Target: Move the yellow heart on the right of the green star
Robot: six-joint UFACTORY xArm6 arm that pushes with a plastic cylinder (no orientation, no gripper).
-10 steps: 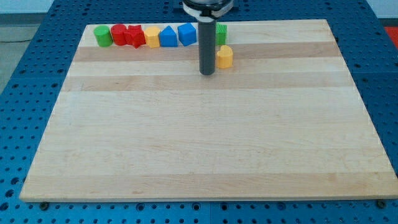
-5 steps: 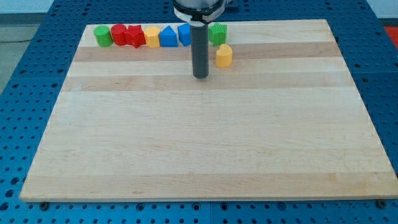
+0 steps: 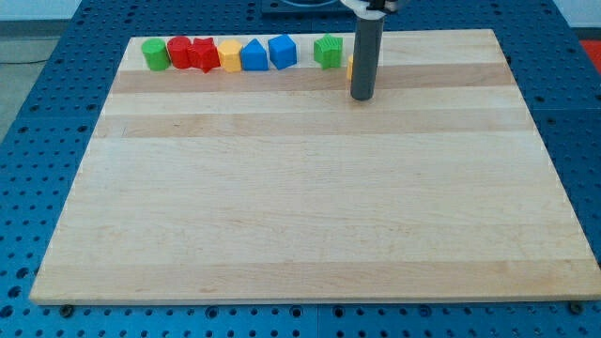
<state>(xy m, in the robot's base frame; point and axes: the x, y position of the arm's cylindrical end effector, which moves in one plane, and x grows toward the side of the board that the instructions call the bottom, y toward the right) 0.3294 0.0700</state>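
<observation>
The green star (image 3: 328,51) sits near the view's top edge of the wooden board (image 3: 310,188), right of centre. The yellow heart (image 3: 349,66) is just right of and slightly below the star; only a thin sliver of it shows behind the left side of my dark rod. My tip (image 3: 362,97) rests on the board directly below the heart, at its lower right side, touching or nearly touching it.
A row of blocks lies along the top left edge: a green cylinder (image 3: 155,54), two red blocks (image 3: 192,53), a yellow block (image 3: 230,55), a blue triangular block (image 3: 254,55) and a blue cube (image 3: 282,51). Blue perforated table surrounds the board.
My tip moved right, from left of the yellow heart to its lower right. The heart shifted up and right, closer to the star's right side, and is now mostly hidden by the rod.
</observation>
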